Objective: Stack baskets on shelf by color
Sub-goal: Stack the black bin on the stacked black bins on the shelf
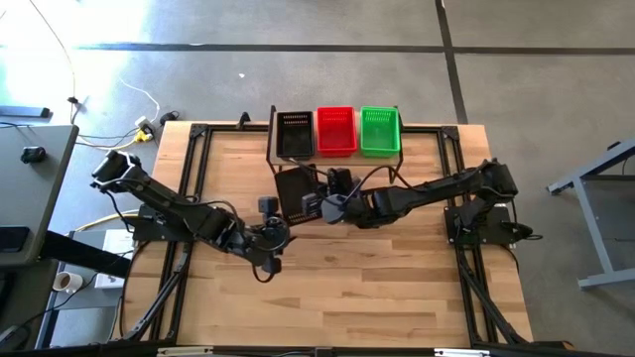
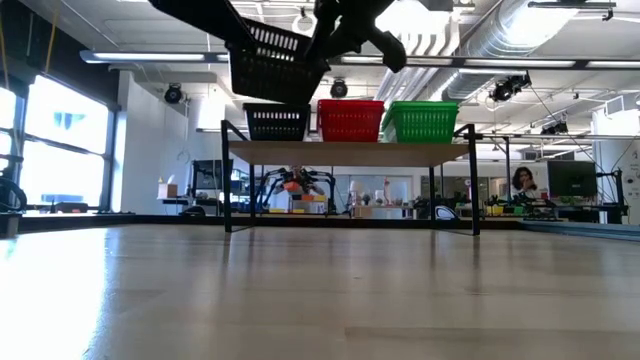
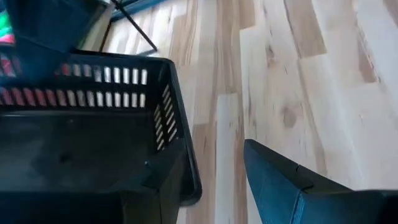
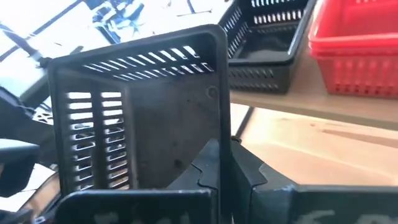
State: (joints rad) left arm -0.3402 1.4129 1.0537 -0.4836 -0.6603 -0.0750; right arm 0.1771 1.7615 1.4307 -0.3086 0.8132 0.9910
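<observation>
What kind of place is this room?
Probably a robotics lab or workshop: exposed ceiling ducts, workbenches with equipment behind the shelf, and a concrete floor around the table.

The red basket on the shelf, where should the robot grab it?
Probably by the front rim of the red basket, coming down from above. Its open top faces up, and the black basket and green basket crowd its sides on the shelf.
</observation>
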